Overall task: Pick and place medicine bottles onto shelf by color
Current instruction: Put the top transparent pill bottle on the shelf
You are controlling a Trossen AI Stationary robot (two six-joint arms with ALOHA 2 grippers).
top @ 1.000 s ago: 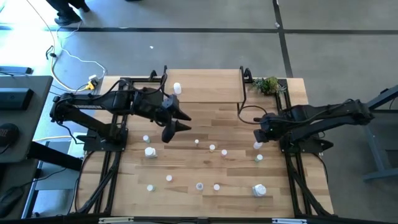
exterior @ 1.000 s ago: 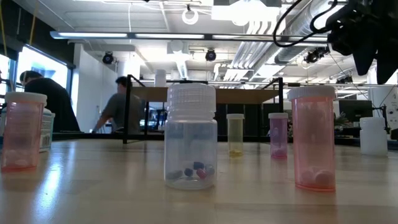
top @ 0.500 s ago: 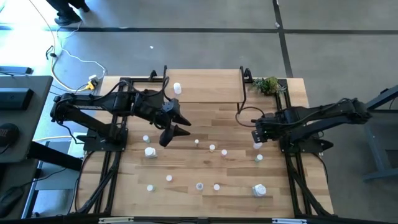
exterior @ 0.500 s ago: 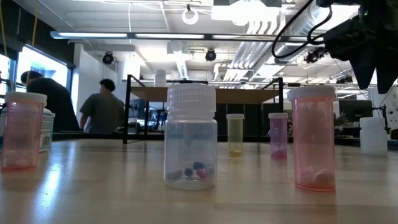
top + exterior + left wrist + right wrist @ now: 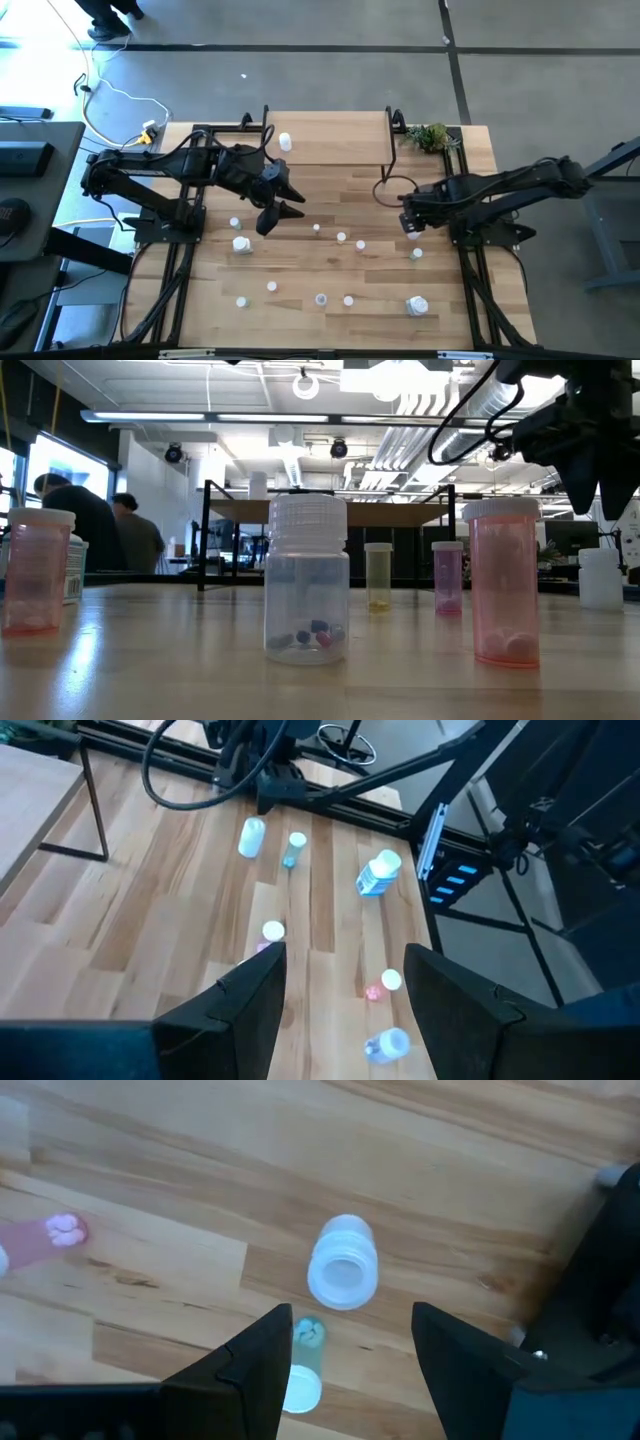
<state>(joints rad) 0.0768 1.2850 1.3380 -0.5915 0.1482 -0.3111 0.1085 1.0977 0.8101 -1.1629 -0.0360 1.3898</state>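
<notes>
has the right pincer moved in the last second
Yes. In the high view the right pincer has shifted left, toward the table's middle, and now covers the white bottle beside the shelf's right legs.

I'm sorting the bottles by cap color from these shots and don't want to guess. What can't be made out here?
- High view: cap colors of most bottles on the table, too small.
- Low view: the right gripper, cut off by the picture's edge.
- Right wrist view: pink bottle, cut off at the edge.
</notes>
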